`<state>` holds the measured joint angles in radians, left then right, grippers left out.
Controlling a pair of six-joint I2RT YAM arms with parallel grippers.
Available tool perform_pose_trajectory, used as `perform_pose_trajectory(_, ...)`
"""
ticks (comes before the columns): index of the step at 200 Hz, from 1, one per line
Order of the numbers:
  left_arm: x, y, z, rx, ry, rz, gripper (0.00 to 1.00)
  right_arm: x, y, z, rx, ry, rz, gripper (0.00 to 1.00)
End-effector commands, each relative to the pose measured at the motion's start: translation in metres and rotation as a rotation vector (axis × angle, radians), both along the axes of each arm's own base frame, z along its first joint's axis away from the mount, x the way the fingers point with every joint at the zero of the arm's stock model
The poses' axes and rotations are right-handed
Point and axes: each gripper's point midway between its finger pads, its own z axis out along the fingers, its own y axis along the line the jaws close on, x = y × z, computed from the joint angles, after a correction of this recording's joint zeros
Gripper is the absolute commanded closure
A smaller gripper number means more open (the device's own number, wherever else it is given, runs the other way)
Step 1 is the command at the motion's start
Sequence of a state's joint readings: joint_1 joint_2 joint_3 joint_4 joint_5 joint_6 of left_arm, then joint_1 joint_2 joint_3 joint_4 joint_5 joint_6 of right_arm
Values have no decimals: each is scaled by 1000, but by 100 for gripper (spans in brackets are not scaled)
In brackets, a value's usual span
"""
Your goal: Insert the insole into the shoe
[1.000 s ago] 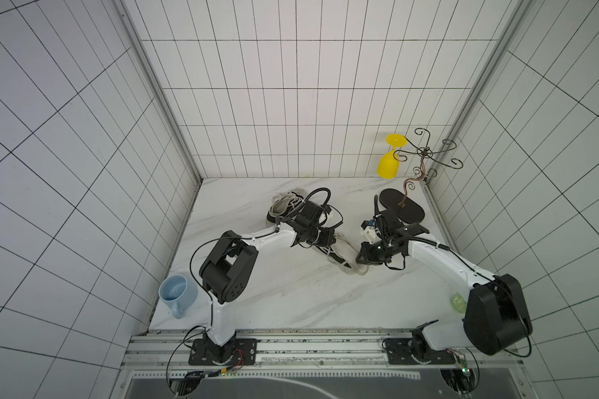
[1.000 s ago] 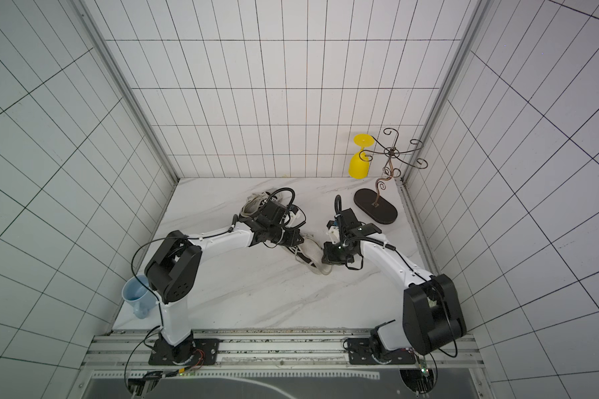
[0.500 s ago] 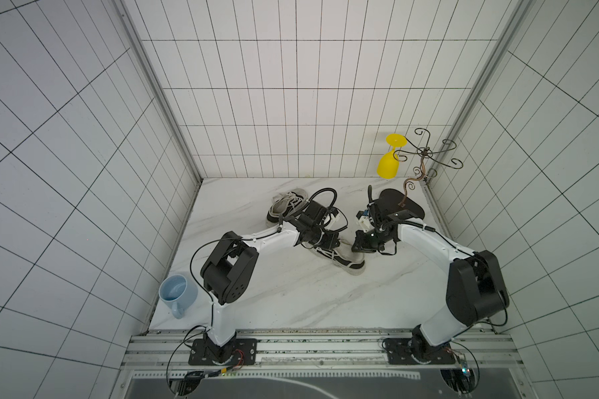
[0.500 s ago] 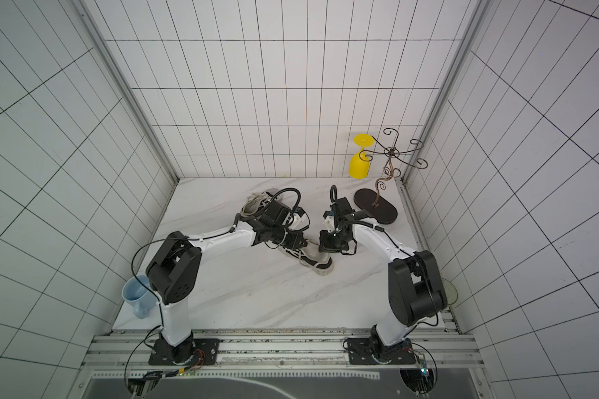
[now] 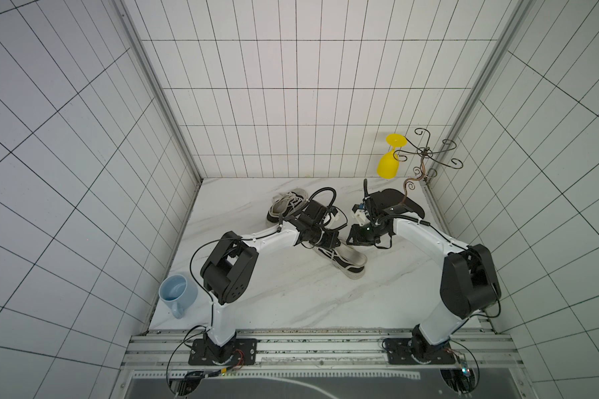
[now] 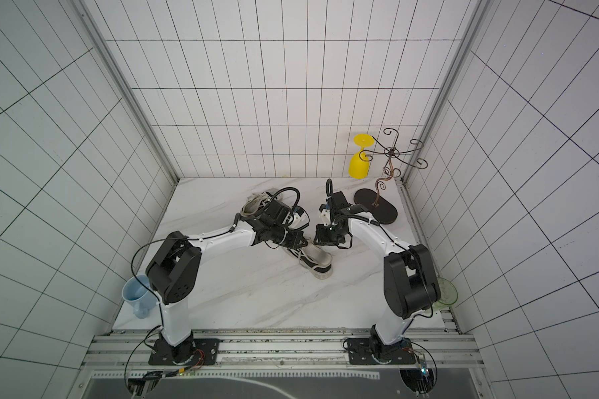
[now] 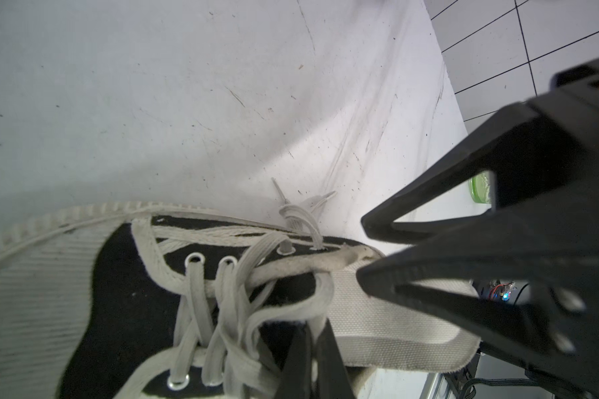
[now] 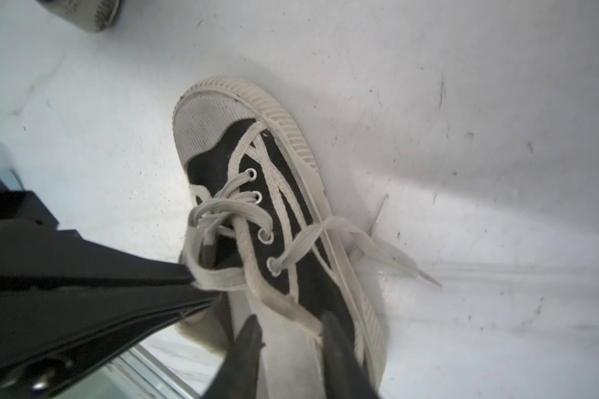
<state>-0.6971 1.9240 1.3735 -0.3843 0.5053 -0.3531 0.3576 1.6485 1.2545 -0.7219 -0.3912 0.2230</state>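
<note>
Here the right pincer (image 8: 290, 319) straddles the insole (image 8: 287, 366).

Shoe (image 5: 348, 264) (image 5: 284, 207): two. Insole (image 7: 395, 311): one. Mug (image 5: 177, 293): one. Goblet (image 5: 388, 167): one. Rack (image 6: 367, 202): one.

White links (image 5: 270, 238), black joints (image 5: 230, 273), black cables (image 5: 366, 188).

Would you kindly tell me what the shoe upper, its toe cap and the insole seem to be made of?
Shoe upper: looks like black canvas, matte; slightly fuzzy weave, stitched cream tape.
Toe cap: probably rubber, off-white, dull and scuffed; fine moulded ribbing.
Insole: cream woven fabric on top, matte; clear weave and a frayed edge. Its core is hidden.
</note>
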Motion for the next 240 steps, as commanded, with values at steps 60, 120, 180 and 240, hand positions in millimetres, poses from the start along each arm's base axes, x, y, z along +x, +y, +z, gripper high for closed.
perform_pose_trajectory(60,17,-4,15,-29,-63,42,100,-77,-34,-21,-52,164,-51,59)
perform_pose_trajectory(120,14,-3,18,-38,-65,41,100,-73,-26,-24,-3,158,-75,86)
perform_pose_trajectory(180,-1,-14,19,-53,-36,-2,100,-46,-7,-17,84,123,-128,90)
perform_pose_trajectory(240,-5,-19,29,-97,-6,-14,100,-29,12,-27,99,91,-124,90)
